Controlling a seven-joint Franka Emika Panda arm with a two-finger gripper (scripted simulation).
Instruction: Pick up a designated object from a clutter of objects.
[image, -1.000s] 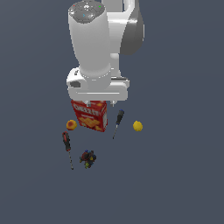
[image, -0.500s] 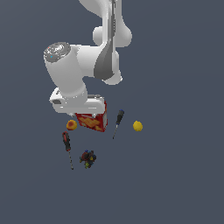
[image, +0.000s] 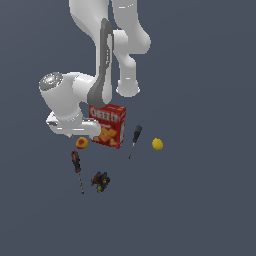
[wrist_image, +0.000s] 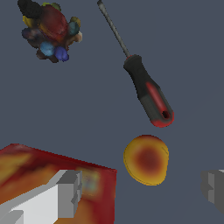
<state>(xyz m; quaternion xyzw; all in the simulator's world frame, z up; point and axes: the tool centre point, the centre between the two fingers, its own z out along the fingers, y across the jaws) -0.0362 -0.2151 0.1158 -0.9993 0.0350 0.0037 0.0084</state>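
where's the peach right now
In the exterior view, the peach lies on the floor left of the cracker box, just above the red-handled screwdriver, under the claw.

Things on the flat grey floor (image: 200, 200)

A red cracker box (image: 108, 125) stands up in the middle. Just beside it sits a little orange-red peach (image: 82, 143) — and a red-handled screwdriver (image: 77, 166) lies near that. A dark-handled screwdriver (image: 134, 138), a yellow ball (image: 157, 144) and a small colourful toy (image: 100, 181) lie around — none touching.
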